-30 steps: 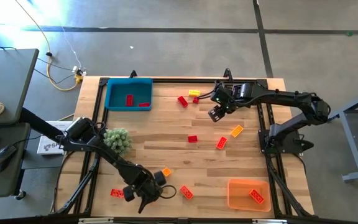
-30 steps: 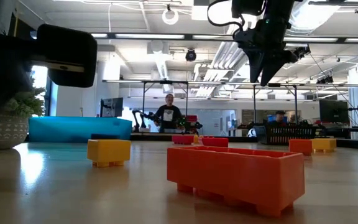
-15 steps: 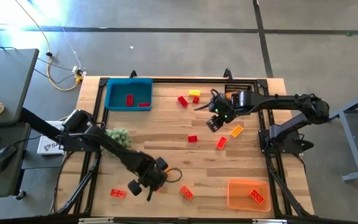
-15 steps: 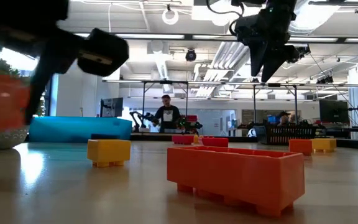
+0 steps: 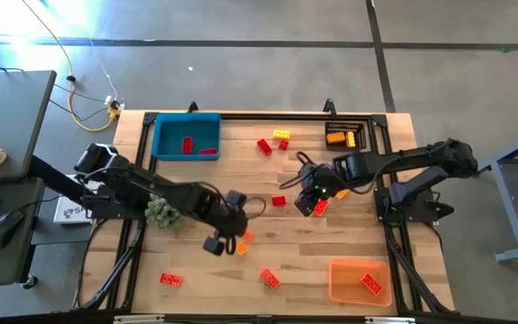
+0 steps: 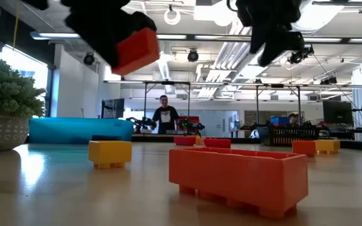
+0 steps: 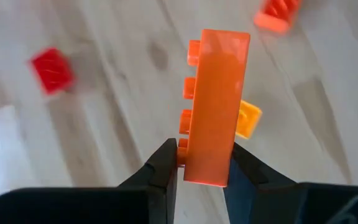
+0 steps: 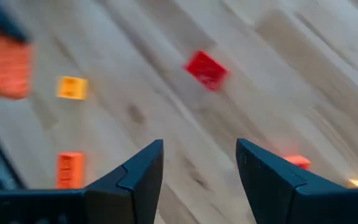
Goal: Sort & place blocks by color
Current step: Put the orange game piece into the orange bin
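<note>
**Left gripper lifts an orange block over mid-surface; right gripper spread above a red one**

The wooden surface (image 5: 241,180) carries everything, framed by a black rail. At its far left corner sits a blue bin (image 5: 186,136) with two red blocks (image 5: 188,144) inside; at the near right corner an orange bin (image 5: 360,280) holds one orange block (image 5: 372,284). A black tray (image 5: 347,135) at the far right corner holds a few orange and yellow pieces. A green plant clump (image 5: 161,211) stands near the left edge, partly under the left arm.

The left arm reaches from the left edge toward the middle. The left gripper (image 7: 201,167) is clenched on an orange brick (image 7: 215,112), held upright between the fingers, with its studs facing sideways. In the low view this brick (image 6: 136,50) hangs well above the surface. Just beside the gripper in the high view lies a small yellow-orange block (image 5: 245,238).

The right arm stretches in from the right edge. The right gripper (image 5: 311,200) hovers over the middle right, its fingers (image 8: 135,174) parted with nothing between them, and a small red block (image 8: 206,68) lies on the wood ahead of them.

Loose blocks are scattered elsewhere: a red one (image 5: 264,146) and a yellow one (image 5: 281,135) near the far edge, a red one (image 5: 171,280) near the front left, and an orange one (image 5: 270,278) near the front middle. In the low view a long orange brick (image 6: 239,177) and a yellow brick (image 6: 110,153) lie closest.
</note>
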Motion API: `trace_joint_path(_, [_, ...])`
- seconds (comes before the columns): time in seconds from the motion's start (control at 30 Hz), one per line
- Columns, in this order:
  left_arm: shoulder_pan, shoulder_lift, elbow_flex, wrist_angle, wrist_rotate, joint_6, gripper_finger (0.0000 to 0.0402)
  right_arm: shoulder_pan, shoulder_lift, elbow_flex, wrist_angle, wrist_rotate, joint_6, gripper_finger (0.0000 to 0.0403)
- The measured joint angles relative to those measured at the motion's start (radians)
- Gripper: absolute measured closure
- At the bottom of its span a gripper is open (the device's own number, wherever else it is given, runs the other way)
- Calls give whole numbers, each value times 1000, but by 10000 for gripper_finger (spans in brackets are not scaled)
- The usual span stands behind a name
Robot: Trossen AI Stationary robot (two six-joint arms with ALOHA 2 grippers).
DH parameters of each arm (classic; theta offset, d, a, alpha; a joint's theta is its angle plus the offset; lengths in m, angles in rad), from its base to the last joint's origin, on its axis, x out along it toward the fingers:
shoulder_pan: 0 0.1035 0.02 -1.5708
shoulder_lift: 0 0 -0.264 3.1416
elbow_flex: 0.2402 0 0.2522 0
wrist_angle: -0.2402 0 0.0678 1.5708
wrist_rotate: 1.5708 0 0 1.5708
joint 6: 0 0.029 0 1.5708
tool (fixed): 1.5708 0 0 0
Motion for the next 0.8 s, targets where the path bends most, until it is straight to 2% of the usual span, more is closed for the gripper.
trace_joint_path(0.27, [80, -44, 0, 98, -18, -76, 336, 77, 0, 0, 245, 2, -180, 214])
trace_joint_path(0.43, [113, -44, 0, 156, -18, -127, 336, 106, 0, 0, 376, 44, -344, 214])
trace_joint_path(0.6, [138, -44, 0, 271, -18, -196, 336, 112, 0, 0, 413, 104, -465, 214])
trace_joint_path(0.8, [159, -44, 0, 339, -39, -232, 336, 112, 0, 0, 432, 116, -577, 214])
